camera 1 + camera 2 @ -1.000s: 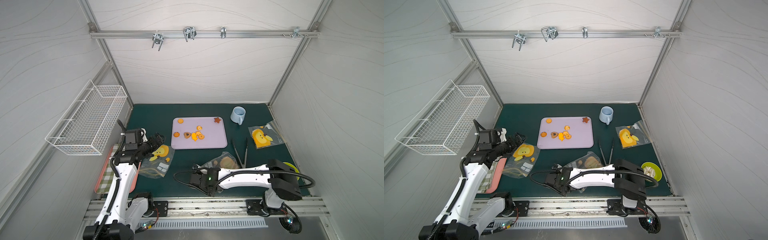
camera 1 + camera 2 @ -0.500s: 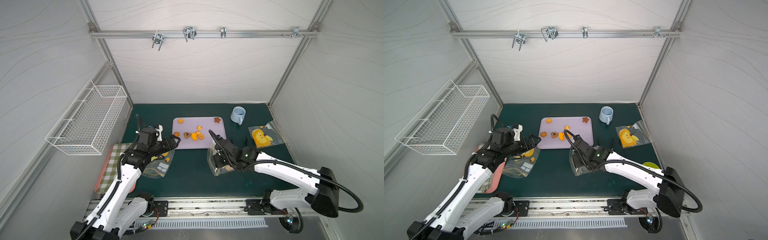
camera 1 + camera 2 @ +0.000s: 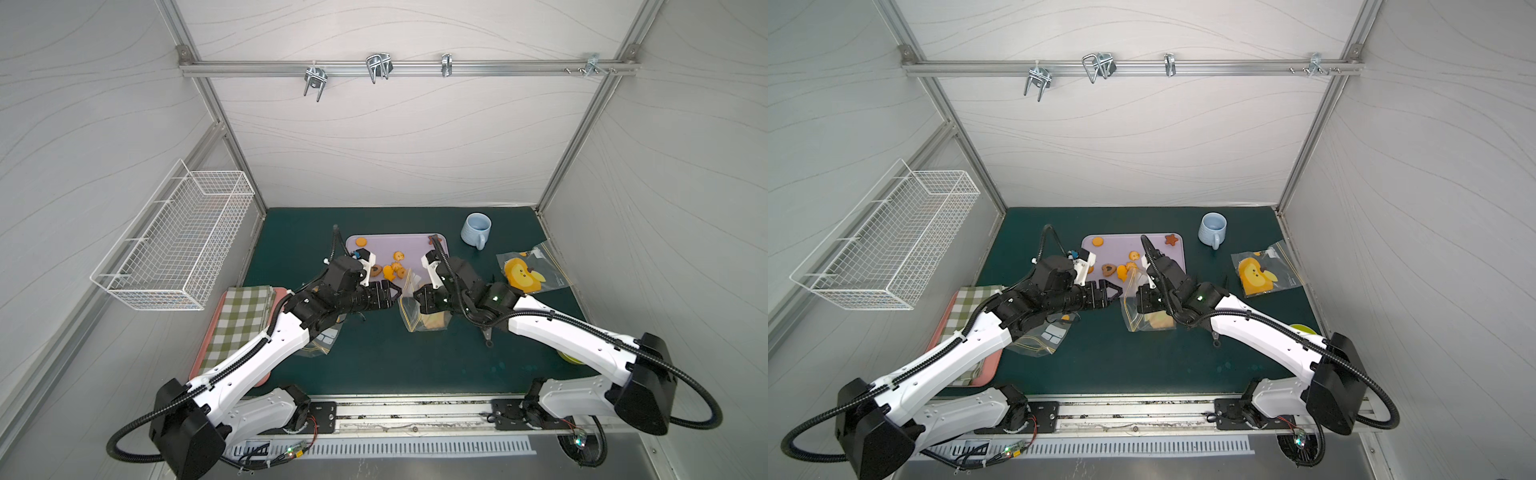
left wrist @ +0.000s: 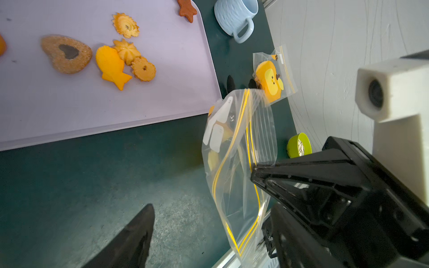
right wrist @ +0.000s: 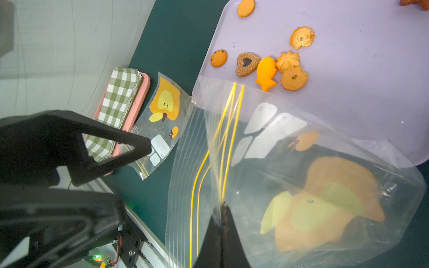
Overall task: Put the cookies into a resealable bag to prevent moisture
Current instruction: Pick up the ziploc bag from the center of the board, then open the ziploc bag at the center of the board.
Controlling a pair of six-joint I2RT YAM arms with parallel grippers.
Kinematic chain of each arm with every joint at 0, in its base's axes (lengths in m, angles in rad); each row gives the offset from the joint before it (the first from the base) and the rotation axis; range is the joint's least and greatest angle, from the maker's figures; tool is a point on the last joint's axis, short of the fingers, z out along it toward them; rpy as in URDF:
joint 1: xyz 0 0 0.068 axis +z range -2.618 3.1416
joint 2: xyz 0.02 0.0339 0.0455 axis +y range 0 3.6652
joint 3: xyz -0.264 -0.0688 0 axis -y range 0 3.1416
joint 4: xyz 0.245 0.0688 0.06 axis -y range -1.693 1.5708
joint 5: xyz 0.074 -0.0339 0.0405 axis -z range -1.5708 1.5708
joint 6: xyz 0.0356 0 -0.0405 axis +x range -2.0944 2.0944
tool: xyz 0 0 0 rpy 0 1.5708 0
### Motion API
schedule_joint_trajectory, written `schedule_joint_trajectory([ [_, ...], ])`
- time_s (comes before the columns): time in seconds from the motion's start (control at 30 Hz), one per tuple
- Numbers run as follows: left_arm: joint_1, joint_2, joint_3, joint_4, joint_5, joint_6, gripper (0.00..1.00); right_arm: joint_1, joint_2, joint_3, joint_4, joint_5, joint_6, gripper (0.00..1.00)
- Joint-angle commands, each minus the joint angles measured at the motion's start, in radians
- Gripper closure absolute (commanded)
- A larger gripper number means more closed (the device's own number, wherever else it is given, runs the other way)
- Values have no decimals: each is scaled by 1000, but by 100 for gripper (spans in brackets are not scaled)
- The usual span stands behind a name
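Pinching the clear bag (image 3: 409, 316) at its yellow zip edge with the right pincer (image 5: 222, 206), clamped shut on the plastic. Hovering the left pincer (image 3: 395, 294) at its 9 o'clock, spread wide, gripping nothing. Leaving the cookies (image 3: 389, 272) loose on the lilac tray (image 3: 415, 249) at 12 o'clock on the tabletop (image 3: 374, 365).

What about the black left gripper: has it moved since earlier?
Yes. The left gripper moved rightward, from the lilac plastic tray's left corner to before its middle.
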Motion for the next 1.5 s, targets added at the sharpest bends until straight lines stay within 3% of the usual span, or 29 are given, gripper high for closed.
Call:
schedule_joint_trajectory([
  [0.0, -26, 25, 56, 54, -41, 12, 22, -14, -15, 4, 43, -39, 40, 100],
  [0.2, -74, 57, 55, 41, -112, 36, 26, -52, -33, -24, 105, -106, 113, 100],
  [0.47, -87, 73, 72, 43, -167, 62, 42, -102, -64, -31, 138, -171, 182, 100],
  [0.77, -87, 102, 101, 30, -199, 79, 52, -127, -76, -54, 185, -237, 239, 100],
  [0.97, -87, 92, 123, -2, -234, 90, 86, -138, -87, -63, 161, -210, 233, 100],
  [1.1, -88, 71, 139, -41, -263, 100, 100, -145, -93, -67, 107, -147, 204, 100],
  [1.4, -88, 79, 216, -177, -356, 143, 100, -146, -90, -35, 29, -101, 135, 99],
  [1.47, -88, 89, 247, -213, -378, 150, 100, -147, -91, -23, 52, -125, 102, 86],
])
